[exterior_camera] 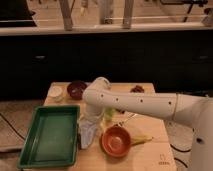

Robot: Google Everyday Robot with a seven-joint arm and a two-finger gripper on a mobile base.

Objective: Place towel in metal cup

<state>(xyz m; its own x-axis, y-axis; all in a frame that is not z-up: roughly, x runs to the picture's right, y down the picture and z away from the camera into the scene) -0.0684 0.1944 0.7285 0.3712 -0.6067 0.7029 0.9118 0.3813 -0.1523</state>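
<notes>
Hand (pixel 93 120) over towel (pixel 87 134) btwn green tray (pixel 50 137) & orange bowl (pixel 116 141); grip can't tell.

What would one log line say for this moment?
gripper: atop towel, beside green tray | towel: not in cup | cup: far corner of table

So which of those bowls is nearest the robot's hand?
The orange bowl at the front edge. The gripper hangs just left of it, by the towel; the dark red bowl sits at the back.
</notes>
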